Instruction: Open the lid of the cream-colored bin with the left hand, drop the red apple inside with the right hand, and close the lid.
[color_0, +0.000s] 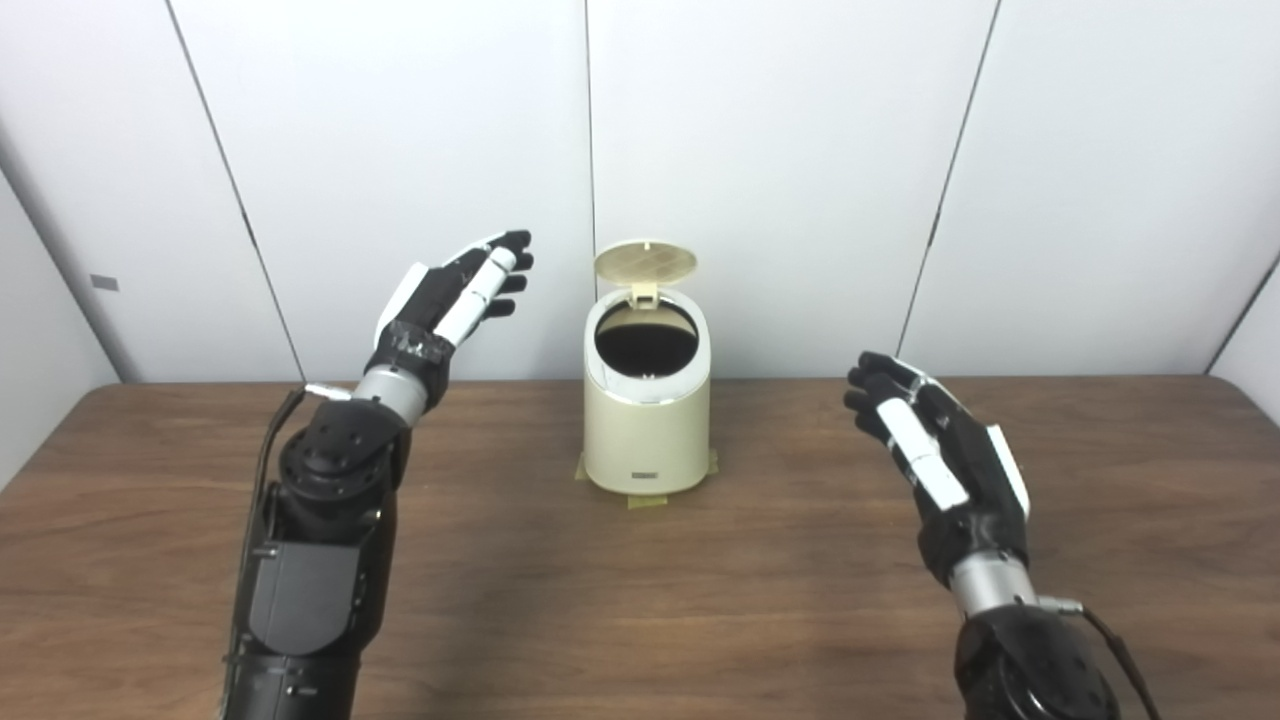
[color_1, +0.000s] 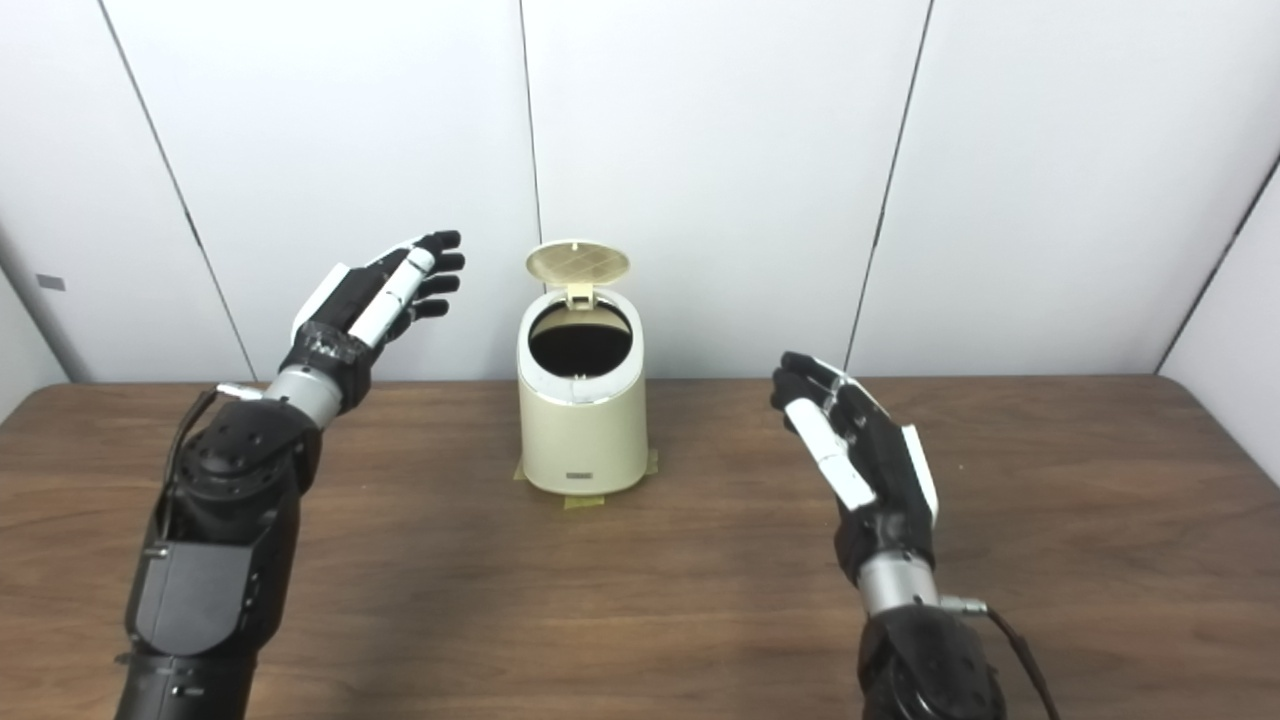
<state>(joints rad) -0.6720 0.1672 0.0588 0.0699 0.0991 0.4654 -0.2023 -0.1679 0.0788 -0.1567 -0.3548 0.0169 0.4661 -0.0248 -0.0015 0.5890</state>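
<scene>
The cream-colored bin (color_0: 646, 420) stands upright at the middle of the table, held down by tape at its base. Its round lid (color_0: 645, 263) is flipped up at the back and the dark opening (color_0: 646, 344) shows. My left hand (color_0: 455, 295) is open and empty, raised to the left of the bin at lid height, apart from it. My right hand (color_0: 920, 435) is open and empty, raised over the table to the right of the bin. No red apple is in view; the inside of the bin is too dark to see.
The brown wooden table (color_0: 640, 600) runs across the whole view. White wall panels (color_0: 800, 150) stand close behind the bin.
</scene>
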